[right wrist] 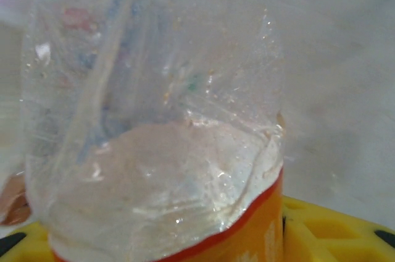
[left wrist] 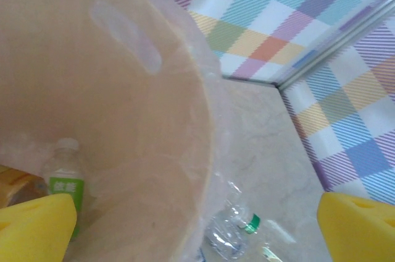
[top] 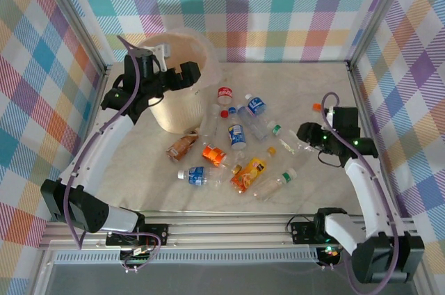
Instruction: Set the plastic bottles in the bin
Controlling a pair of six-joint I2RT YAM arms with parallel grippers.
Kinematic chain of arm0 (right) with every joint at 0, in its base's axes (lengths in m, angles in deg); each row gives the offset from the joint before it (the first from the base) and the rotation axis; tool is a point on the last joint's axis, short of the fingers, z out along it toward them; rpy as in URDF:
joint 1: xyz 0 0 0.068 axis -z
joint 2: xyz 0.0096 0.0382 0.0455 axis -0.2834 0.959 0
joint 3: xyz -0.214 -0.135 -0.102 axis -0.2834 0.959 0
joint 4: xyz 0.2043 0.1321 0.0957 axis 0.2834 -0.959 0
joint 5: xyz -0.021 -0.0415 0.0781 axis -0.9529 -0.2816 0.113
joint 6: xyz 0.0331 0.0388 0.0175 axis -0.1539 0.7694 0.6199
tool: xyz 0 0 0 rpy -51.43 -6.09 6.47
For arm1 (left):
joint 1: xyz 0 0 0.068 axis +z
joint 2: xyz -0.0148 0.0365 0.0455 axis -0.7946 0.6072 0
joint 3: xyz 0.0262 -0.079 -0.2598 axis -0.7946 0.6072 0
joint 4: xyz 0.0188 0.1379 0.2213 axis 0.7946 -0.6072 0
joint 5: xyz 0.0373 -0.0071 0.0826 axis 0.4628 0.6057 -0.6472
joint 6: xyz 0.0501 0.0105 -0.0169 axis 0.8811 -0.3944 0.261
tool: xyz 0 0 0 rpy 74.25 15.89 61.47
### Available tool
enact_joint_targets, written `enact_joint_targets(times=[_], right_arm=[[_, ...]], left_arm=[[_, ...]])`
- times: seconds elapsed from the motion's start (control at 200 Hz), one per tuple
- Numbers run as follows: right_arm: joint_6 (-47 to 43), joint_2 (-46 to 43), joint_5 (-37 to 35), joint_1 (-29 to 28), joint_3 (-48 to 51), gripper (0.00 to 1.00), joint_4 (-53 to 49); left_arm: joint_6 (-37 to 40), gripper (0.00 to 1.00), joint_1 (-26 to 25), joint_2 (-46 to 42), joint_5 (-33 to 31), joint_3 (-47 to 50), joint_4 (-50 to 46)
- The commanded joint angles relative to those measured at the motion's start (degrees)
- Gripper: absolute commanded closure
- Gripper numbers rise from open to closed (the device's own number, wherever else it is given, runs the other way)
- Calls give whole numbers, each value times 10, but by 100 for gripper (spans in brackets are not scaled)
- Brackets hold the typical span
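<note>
The left arm (top: 104, 145) rises from its base and curves up to the bin (top: 177, 114). Its wrist is bent so that the left tool (top: 170, 72) hangs over the bin's open top, yellow fingers (left wrist: 37, 228) spread wide apart. The right arm (top: 367, 184) is folded well to the right of the bin. The right tool (top: 306, 135) is raised above the worktop (top: 292, 79), its fingers (right wrist: 333, 231) closed in against a clear bottle (right wrist: 154, 120) between them.

Bright even light, blurred wrist close-ups
</note>
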Motion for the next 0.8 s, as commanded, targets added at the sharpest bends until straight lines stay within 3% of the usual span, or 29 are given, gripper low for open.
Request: enact_joint_targets(times=[0.0,0.365,0.51,0.795], right_arm=[[-16,-15,80,-50,-5,49,136],[-93,113,87,-217,-97,48,256],[-103,164,98,-249,-137,48,269],[-104,221,115,-287,-176,46,290]], left_arm=[[-17,0,-15,-13,37,2,30],[-20,0,-71,1,87,-21,52],[-15,1,-96,24,117,-39,61],[7,15,-122,71,128,-70,54]])
